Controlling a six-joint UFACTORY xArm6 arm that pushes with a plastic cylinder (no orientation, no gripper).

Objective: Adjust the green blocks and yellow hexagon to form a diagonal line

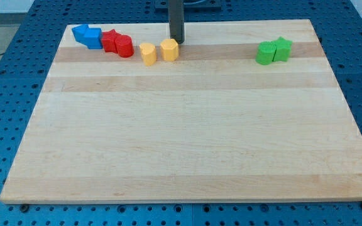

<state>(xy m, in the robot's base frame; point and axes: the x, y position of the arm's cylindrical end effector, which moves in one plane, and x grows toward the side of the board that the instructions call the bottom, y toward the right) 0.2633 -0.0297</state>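
Desk (181, 144): pale wood; near and middle parts bare.
Far row, left to right:
- Two blue blocks (87, 35), touching, far-left corner.
- Two red blocks (117, 43), touching, just right of blue.
- Yellow block (148, 54), shape unclear.
- Yellow hexagon (170, 49), just right of it, apart.
- Two green blocks (273, 50), touching, well apart on the right; right one star-like.
My tip (177, 41): no gripper fitted, so no open or closed state; just behind the hexagon's right edge; contact uncertain.
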